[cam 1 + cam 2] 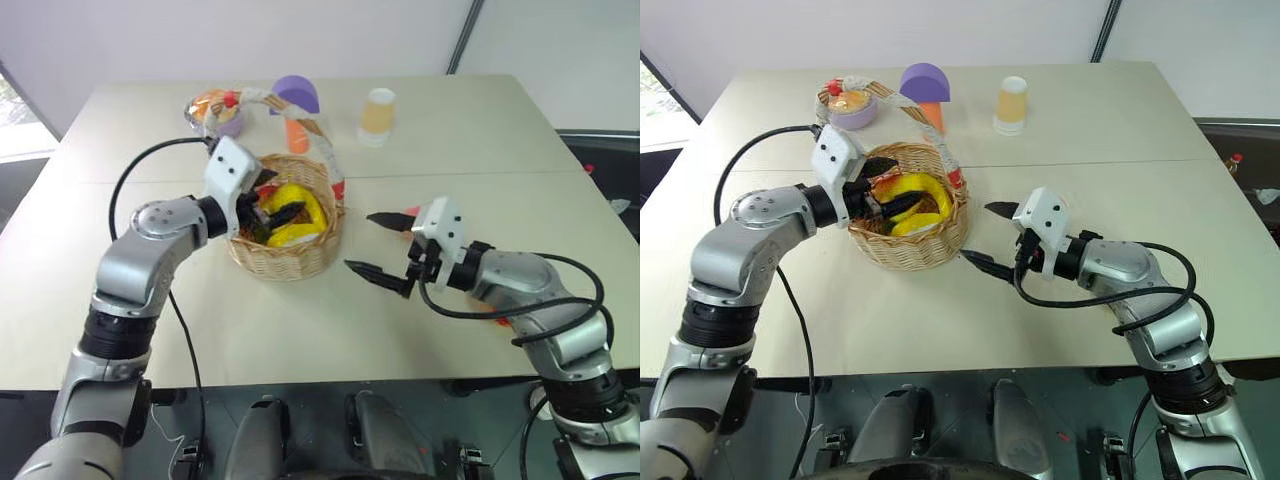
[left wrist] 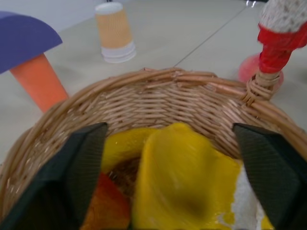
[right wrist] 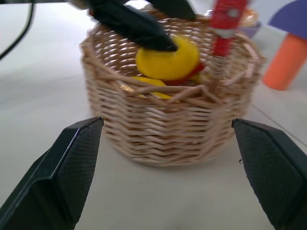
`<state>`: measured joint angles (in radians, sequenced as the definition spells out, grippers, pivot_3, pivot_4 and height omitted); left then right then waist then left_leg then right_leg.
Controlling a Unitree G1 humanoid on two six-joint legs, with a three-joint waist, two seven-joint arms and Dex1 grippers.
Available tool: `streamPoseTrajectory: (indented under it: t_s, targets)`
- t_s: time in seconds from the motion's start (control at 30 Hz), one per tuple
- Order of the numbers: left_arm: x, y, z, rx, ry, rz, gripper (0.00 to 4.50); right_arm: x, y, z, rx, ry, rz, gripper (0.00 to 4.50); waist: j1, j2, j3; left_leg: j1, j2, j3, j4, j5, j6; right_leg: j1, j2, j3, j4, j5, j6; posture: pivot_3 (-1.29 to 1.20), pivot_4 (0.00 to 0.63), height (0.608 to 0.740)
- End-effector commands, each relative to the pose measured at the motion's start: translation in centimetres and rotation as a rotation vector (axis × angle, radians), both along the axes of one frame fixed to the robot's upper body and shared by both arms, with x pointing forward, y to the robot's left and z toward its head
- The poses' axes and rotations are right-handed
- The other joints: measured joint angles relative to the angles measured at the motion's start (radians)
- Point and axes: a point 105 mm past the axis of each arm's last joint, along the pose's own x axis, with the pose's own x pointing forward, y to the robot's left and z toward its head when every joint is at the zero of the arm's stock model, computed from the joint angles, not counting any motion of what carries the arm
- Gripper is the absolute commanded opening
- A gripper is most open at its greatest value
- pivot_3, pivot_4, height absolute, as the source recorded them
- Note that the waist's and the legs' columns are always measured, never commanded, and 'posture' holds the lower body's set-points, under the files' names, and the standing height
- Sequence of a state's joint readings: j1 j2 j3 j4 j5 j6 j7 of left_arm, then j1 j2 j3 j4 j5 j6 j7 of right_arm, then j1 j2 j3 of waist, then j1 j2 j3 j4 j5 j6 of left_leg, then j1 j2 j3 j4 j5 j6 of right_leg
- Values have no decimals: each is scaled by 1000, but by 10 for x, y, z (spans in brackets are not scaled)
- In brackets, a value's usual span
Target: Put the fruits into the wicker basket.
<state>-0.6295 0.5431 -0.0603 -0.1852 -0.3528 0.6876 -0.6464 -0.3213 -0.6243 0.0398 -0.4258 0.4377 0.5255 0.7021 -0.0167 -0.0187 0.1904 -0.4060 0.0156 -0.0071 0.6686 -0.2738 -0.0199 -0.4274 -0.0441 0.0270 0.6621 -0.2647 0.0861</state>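
- Beige table spreads wide, with bare surface between the things and its edges.
- Wicker basket stands mid-table, holding the yellow fruits.
- Left gripper hangs over the basket's rim, fingers spread, gripping nothing.
- Right gripper moves just beside the basket, fingers spread, empty.
- Paper cup, purple-capped toy and purple bowl stand behind.

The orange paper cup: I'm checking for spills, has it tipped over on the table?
No, the orange paper cup stands upright on the table, beyond the wicker basket.
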Motion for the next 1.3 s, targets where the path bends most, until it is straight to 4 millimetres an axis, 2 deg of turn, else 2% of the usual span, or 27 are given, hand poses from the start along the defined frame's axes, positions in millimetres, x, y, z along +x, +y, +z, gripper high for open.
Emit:
streamPoseTrajectory:
  t_s: [0.03,0.13,0.27,0.43,0.6,0.63,0.67,0.7,0.8,0.87,0.93,1.03,1.13,1.2,1.27,1.3]
  targets:
    - [-9,-3,31,-98,-89,-69,4408,15,-26,10,13,-46,-164,4500,3,0,0,0,0,0,0,0,0,0,0,0,0,0,0,0,150,740]
    - [-32,-4,42,-199,-87,-196,4408,29,-50,2,-23,-23,-295,4500,3,0,0,0,0,0,0,0,0,0,-1,0,0,0,0,0,150,740]
    - [-61,-6,20,-130,-10,-326,4408,51,-73,-8,-1,41,-432,4500,-4,1,0,0,0,0,0,0,0,0,-1,1,0,0,0,0,150,740]
    - [-77,-10,-5,-29,37,-359,4408,73,-80,-23,44,126,-494,4500,0,1,0,1,0,1,-1,1,-1,0,-1,2,1,0,0,0,150,740]
    - [-80,-13,-10,-21,36,-345,4408,81,-79,-38,43,185,-498,4500,3,1,0,0,0,1,-1,1,-1,0,-1,2,0,0,0,0,150,740]
    - [-80,-13,-10,-26,32,-339,4500,81,-79,-41,46,200,-499,4085,3,1,0,0,0,1,-1,0,-1,0,-1,2,0,0,0,0,150,740]
    - [-80,-14,-10,-29,29,-334,4500,82,-79,-44,49,209,-501,3938,2,1,0,0,0,1,-1,0,-1,0,-1,2,0,0,0,0,150,740]
    - [-80,-14,-10,-32,25,-329,4500,82,-79,-45,53,212,-499,3604,0,1,0,1,0,1,-1,0,-1,0,-1,2,0,0,0,0,150,740]
    - [-81,-13,-7,-58,15,-321,4500,81,-75,-44,17,181,-475,2189,-2,1,0,1,0,1,-1,1,-1,0,-1,2,0,0,0,0,150,740]
    - [-78,-9,-3,-83,0,-297,4500,78,-73,-39,-29,124,-450,1784,-2,1,0,2,0,1,-1,1,-1,0,0,2,1,0,0,0,150,740]
    - [-74,2,2,-106,-8,-260,4500,69,-68,-24,-88,23,-380,1784,-1,1,0,1,0,1,-1,1,-1,0,0,2,1,0,0,0,150,740]
    - [-69,23,4,-132,7,-192,4500,46,-53,-2,-156,-85,-211,1784,0,1,0,1,0,1,-1,0,-1,0,0,2,0,0,0,0,150,740]
    - [-67,54,-5,-118,39,-110,4500,3,-18,29,-93,-116,68,1784,-6,2,0,2,1,1,-1,0,-1,0,0,2,0,0,0,0,150,740]
    - [-66,70,-6,-138,51,-70,4500,-19,2,42,-65,-114,208,1784,-3,2,0,2,2,0,-1,0,-1,0,0,2,0,0,0,0,150,740]
    - [-67,82,-8,-126,50,-49,4500,-34,27,51,-27,-120,327,1784,-1,2,0,2,2,-1,-1,0,-1,1,1,1,0,0,0,0,150,740]
    - [-68,84,-9,-121,49,-48,4500,-35,38,54,-14,-132,348,1784,-2,1,0,2,2,-1,-1,0,-1,1,0,1,0,0,0,0,150,740]
